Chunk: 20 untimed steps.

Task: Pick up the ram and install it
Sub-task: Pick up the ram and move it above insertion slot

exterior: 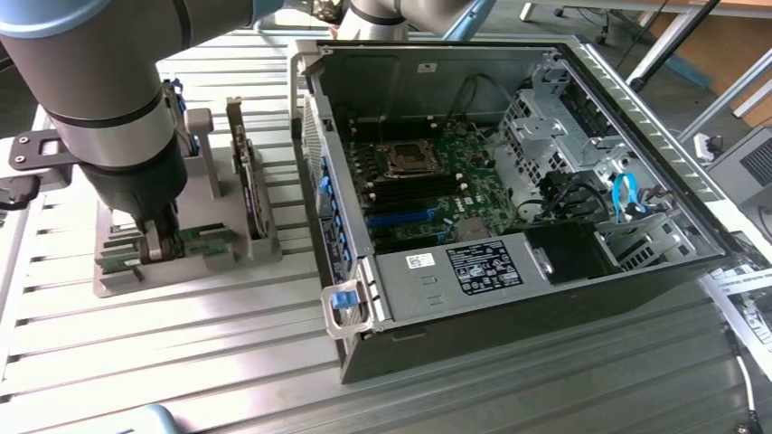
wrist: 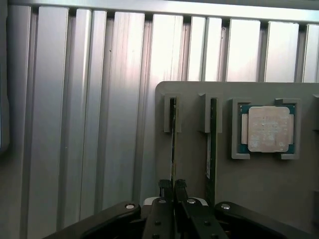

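My gripper (wrist: pixel 173 185) is pinched narrow on the ram (wrist: pixel 173 142), which I see edge-on as a thin dark line running up from between my fingers (wrist: pixel 163 188). The two fingers press flat against its two faces, with no gap showing. The ram stands on edge in a slot of the grey holder (wrist: pixel 259 191), its far end caught between two small raised posts, so it is not lifted out. A second stick (wrist: pixel 212 144) stands just beside it in the next slot, parallel and apart from my fingers. Past that, the CPU (wrist: pixel 269 128) lies flat in its own square pocket of the same holder, silver lid up with a green rim. From the exterior view, my arm (exterior: pixel 115 108) comes straight down over the holder (exterior: pixel 181 276) at that view's left, and my gripper (exterior: pixel 159 251) is sunk among the green boards there. A dark upright part (exterior: pixel 245 172) stands in the holder just beside my wrist. The holder rests on the slatted metal table (exterior: pixel 181 362). The open PC case (exterior: pixel 350 353) lies well apart, toward the exterior view's right, with the motherboard (exterior: pixel 465 158) exposed. On it I can see the CPU socket (exterior: pixel 408 160) and the black memory slots (exterior: pixel 417 192) below it, with a blue slot (exterior: pixel 404 218) nearer the case's front.
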{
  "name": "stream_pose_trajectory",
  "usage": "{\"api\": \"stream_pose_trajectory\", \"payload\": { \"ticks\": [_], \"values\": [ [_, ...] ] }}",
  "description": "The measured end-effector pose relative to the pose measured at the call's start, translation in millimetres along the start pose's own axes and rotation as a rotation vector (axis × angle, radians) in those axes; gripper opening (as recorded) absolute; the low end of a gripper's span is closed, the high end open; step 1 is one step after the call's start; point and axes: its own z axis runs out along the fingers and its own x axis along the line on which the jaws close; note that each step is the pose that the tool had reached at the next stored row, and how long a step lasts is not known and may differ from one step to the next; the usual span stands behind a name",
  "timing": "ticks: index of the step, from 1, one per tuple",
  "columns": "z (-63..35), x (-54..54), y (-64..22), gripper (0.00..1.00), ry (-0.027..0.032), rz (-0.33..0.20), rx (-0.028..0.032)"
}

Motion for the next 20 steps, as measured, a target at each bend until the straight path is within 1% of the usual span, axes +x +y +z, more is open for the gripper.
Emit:
{"api": "stream_pose_trajectory", "payload": {
  "ticks": [4, 20],
  "values": [
    [-4.3, 0.1, 0.1, 0.14, -0.0001, 0.000, 0.0001],
    [-11.8, 0.2, 0.4, 0.14, 0.0000, 0.000, -0.0001]
  ]
}}
